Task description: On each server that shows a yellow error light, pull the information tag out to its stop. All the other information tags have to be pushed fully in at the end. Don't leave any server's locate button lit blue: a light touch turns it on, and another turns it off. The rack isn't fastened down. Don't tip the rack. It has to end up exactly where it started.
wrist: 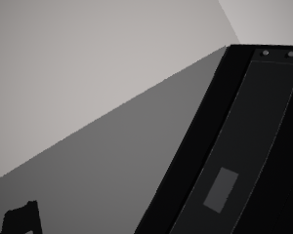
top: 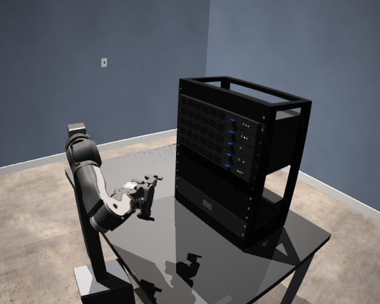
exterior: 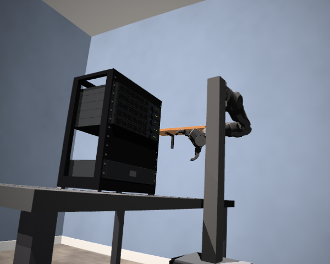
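Orange shelf (exterior: 182, 128) only in exterior view

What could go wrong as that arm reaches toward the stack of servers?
1. The rack stands loose on the table; a hard pull on a blue tag might shift or tip it.
2. Small buttons sit beside the tags, so the open gripper could brush one and light it.
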Robot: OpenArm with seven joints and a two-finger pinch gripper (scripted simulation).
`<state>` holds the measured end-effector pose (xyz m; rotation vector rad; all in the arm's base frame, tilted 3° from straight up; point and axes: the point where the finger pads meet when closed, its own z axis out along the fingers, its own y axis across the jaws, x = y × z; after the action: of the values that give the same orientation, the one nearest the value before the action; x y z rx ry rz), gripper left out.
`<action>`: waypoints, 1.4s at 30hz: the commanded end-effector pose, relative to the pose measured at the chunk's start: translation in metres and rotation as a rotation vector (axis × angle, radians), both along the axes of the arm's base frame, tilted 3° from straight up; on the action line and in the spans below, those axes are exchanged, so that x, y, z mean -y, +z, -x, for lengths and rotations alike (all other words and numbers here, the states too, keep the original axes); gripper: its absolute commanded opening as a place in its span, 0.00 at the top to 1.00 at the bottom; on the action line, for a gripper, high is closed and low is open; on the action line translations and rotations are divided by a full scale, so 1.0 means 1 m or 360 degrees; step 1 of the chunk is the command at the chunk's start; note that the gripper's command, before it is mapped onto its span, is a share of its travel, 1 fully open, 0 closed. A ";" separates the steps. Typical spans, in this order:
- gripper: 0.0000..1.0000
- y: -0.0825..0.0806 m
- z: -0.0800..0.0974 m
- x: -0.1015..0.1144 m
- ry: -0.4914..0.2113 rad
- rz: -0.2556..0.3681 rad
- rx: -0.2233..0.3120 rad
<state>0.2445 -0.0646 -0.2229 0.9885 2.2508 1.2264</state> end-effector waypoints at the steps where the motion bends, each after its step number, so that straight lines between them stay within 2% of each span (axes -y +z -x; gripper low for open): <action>1: 0.00 0.007 -0.012 0.005 -0.0065 0.0004 0.0045; 3: 0.00 0.007 -0.012 0.005 -0.0065 0.0004 0.0045; 10: 0.00 0.060 -0.065 0.021 -0.0303 -0.0080 0.0322; 18: 0.00 0.115 -0.102 0.046 -0.0556 -0.0209 0.0547; 20: 0.00 0.115 -0.102 0.046 -0.0556 -0.0209 0.0547; 26: 0.00 0.147 -0.117 0.064 -0.0708 -0.0307 0.0655; 32: 0.00 0.169 -0.125 0.078 -0.0819 -0.0390 0.0723; 42: 0.00 0.185 -0.129 0.090 -0.0903 -0.0459 0.0768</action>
<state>0.3733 -0.1528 -0.0414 1.1694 1.3452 1.3471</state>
